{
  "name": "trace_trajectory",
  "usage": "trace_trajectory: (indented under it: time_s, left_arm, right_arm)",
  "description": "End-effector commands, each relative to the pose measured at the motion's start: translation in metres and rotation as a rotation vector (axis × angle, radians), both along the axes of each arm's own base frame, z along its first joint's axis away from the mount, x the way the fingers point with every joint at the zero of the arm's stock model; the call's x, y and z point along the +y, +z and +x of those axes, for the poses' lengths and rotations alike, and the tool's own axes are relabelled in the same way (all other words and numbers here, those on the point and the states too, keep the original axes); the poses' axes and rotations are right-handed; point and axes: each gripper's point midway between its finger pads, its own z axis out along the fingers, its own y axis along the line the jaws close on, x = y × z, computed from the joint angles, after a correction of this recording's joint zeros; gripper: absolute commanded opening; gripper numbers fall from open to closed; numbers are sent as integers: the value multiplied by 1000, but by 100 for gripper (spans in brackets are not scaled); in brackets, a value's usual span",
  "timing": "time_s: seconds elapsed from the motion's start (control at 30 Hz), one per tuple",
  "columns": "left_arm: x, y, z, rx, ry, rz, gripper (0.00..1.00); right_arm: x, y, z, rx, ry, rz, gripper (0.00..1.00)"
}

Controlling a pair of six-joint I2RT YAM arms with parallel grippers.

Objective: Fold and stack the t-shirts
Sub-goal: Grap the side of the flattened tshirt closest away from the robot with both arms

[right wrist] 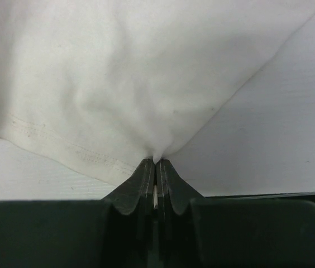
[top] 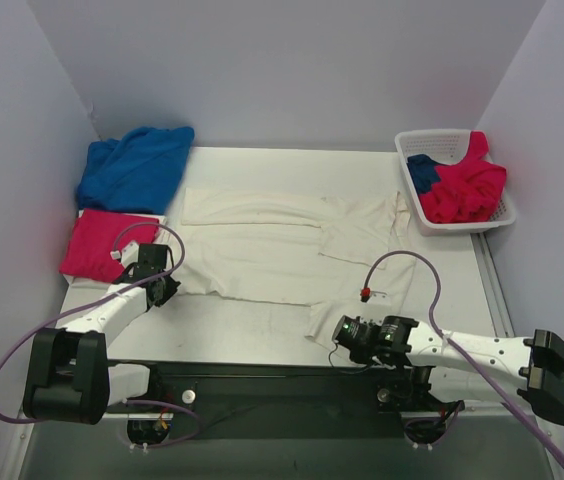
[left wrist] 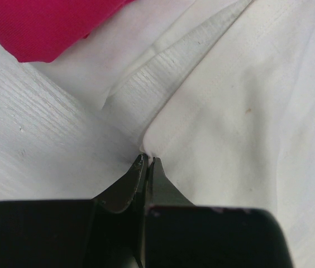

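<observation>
At table centre the cream t-shirt (top: 262, 250) lies flat, w/ left gripper (left wrist: 147, 162) pinched shut on its left edge & right gripper (right wrist: 156, 162) nipped shut on its near edge; far side looks already folded in, near side next. Far left: pink t-shirt (top: 102, 245) folded, blue t-shirt (top: 134, 168) bunched behind it, not stacked. Basket (top: 432, 135) far right holds a pink heap (top: 462, 188) & a blue piece (top: 422, 172), so most of the job's left, I'd say.

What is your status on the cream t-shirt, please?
Left end effector and right end effector both shut on cream t-shirt. Shirt lying partly folded. Folded pink t-shirt close beside left grip.
</observation>
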Motion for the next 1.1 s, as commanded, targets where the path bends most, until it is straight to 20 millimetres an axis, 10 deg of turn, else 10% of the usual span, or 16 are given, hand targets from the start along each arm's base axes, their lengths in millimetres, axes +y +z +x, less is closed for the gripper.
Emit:
trace_trajectory:
  time_s: [0.0, 1.07]
  left_arm:
    - [-2, -1, -2, 17, -21, 3, 0]
    - [14, 84, -46, -187, 86, 41, 0]
  right_arm:
    - [-17, -17, -20, 102, 0, -69, 0]
    - [-71, 93, 8, -228, -135, -102, 0]
